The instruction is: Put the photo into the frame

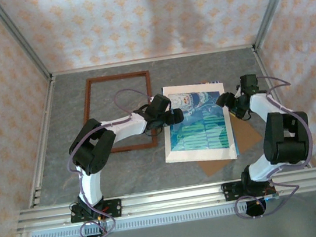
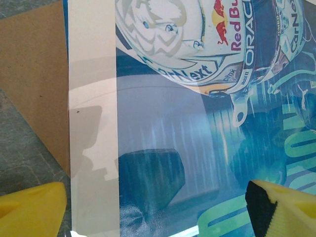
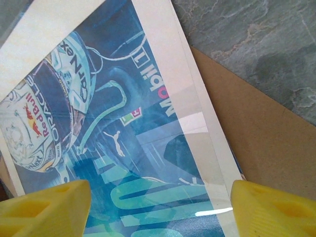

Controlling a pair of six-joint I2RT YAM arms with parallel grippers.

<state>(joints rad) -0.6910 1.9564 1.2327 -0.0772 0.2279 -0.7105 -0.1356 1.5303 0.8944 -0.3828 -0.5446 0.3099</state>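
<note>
Two arms (image 1: 125, 127) (image 1: 260, 104) over the photo (image 1: 202, 129)

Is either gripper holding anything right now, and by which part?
Nothing is held. The left gripper and the right gripper both hang open over the photo, one near each long side, fingers spread wide and pinching nothing.

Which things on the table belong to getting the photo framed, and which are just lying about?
For the job:
- the photo, face up mid-table
- the frame, empty, to the photo's left
- the left gripper and right gripper, both open at the photo's edges

- the cream mat border around the photo
- the brown backing board sticking out beneath

Lying about:
- nothing
</note>
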